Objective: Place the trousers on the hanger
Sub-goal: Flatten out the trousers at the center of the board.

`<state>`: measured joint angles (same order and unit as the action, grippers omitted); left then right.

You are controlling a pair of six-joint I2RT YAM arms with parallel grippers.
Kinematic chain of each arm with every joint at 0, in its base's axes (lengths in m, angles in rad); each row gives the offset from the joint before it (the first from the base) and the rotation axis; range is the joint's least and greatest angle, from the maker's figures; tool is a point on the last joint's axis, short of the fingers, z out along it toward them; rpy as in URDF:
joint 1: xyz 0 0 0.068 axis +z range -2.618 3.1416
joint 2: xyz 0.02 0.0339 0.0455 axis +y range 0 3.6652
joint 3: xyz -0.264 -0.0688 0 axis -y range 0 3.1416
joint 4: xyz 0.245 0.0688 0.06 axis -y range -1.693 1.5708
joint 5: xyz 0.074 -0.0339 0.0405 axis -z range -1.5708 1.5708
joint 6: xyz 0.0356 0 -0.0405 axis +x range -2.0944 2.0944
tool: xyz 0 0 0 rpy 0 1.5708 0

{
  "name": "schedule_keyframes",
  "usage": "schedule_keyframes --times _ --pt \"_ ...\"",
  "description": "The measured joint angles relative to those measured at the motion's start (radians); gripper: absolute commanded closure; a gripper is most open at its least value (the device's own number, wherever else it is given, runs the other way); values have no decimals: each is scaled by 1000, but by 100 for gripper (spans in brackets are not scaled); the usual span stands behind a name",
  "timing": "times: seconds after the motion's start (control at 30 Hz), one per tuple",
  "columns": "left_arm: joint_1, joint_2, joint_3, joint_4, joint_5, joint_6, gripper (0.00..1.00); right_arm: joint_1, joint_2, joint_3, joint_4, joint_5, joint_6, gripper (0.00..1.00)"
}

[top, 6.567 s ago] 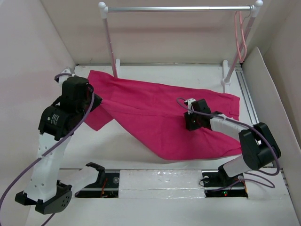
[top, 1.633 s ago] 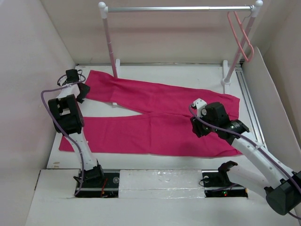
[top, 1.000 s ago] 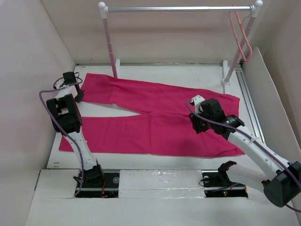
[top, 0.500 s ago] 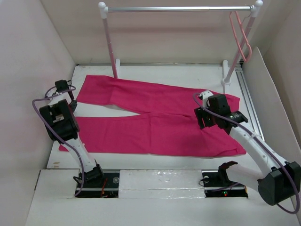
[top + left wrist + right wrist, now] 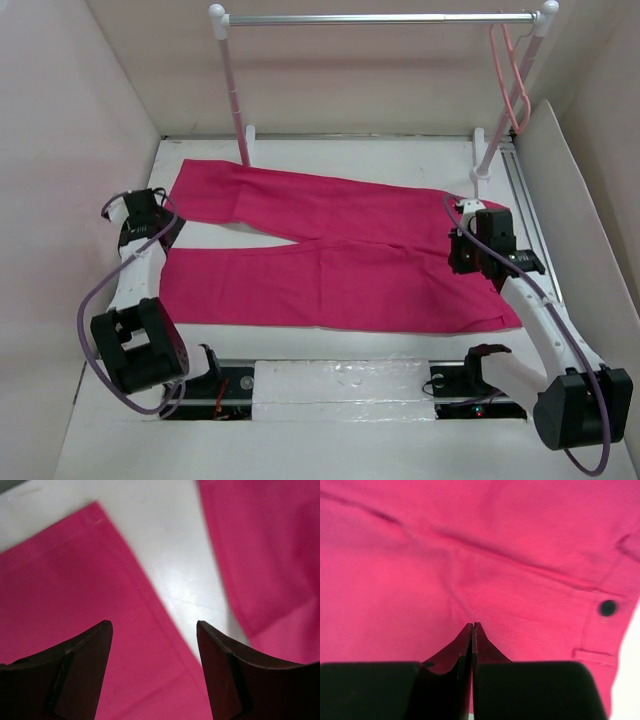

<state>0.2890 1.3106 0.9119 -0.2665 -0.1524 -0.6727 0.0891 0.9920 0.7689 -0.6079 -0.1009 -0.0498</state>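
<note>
White table [image 5: 400,155] under apparently flat trousers [image 5: 330,250]

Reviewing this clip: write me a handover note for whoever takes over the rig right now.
Left end effector: open, holding nothing, above the leg hems of the trousers and the strip of table between them.
Right end effector: shut, tips together over the waist near the dark button; no cloth visibly pinched.
Trousers: spread flat on the table, legs toward the left arm, waist toward the right.
Hanger: hooked at the right end of the rack bar, bare.
Done: trousers laid out flat.
Left: grasp them and get them onto the hanger.
</note>
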Motion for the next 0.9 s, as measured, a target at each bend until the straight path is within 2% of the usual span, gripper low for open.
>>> schedule_keyframes --times 0.03,0.07,0.1,0.17,0.33,0.43,0.8,0.9 --pt "19 3 -22 -7 -6 3 37 8 5 -14 3 -12 -3 82" --pt "27 19 -37 -14 -7 4 40 18 13 -25 3 -33 -12 64" --pt "26 43 -51 -21 -5 5 40 26 27 -33 3 -34 -13 64" --pt "22 87 -70 -29 2 6 45 37 50 -34 3 -50 -23 56" --pt "16 174 -116 -14 11 -2 60 53 54 -34 11 -77 -34 54" --pt "15 243 -77 -8 3 -11 63 57 46 -35 11 -80 -33 54" --pt "-8 581 328 -38 27 -54 63 35 71 -40 48 -44 -33 54" --pt "-8 623 394 -52 40 -55 58 13 98 -38 73 -37 -37 48"
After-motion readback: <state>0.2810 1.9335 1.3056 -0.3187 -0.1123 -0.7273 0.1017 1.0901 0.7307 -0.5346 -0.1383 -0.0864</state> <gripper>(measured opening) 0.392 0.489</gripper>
